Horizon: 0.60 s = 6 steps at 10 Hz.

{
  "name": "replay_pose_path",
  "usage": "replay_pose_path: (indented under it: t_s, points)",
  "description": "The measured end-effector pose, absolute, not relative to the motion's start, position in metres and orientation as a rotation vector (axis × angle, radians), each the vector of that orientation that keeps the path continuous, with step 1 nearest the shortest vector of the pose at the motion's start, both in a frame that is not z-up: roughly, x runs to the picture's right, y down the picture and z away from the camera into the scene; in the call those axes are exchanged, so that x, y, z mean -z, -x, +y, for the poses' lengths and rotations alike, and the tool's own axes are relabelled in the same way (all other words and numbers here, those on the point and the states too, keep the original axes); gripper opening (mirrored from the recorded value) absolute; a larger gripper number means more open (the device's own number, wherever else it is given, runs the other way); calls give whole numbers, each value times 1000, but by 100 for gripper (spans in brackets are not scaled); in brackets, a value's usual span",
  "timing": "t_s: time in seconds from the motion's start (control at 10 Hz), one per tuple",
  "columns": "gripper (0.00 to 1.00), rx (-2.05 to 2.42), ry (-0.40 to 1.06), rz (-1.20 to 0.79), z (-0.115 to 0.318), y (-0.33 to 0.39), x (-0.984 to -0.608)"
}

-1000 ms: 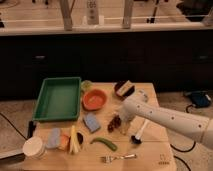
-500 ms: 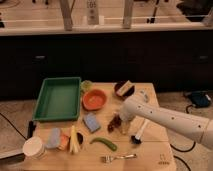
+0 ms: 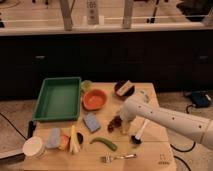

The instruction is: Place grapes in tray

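The grapes (image 3: pixel 115 123) are a small dark reddish-purple bunch lying on the wooden table (image 3: pixel 150 150), right of the blue sponge (image 3: pixel 91 122). My gripper (image 3: pixel 123 126) comes in from the right on a white arm and sits right at the grapes' right side, low over the table. The green tray (image 3: pixel 59 99) with its raised rim stands at the table's back left, well apart from the grapes and the gripper.
An orange bowl (image 3: pixel 94 99) sits between tray and grapes. A dark bowl (image 3: pixel 123 89) is at the back. A green pepper (image 3: pixel 104 143), fork (image 3: pixel 118 157), black-headed brush (image 3: pixel 139 132), banana (image 3: pixel 73 139) and white cup (image 3: pixel 34 147) lie near the front.
The arm's end has shifted slightly right. The grapes and other items have not moved.
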<state>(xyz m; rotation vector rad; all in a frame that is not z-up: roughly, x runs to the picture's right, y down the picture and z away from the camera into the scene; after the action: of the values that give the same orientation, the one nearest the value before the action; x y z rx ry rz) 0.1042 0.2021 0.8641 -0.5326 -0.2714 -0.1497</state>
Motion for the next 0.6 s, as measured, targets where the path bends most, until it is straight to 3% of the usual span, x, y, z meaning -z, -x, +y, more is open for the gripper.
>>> replay_pose_path:
  t_s: [0.3,0.6]
  points:
    - [73,143,531,-276,202,-105,-867]
    - [77,143,531,-276,201,-106,-865]
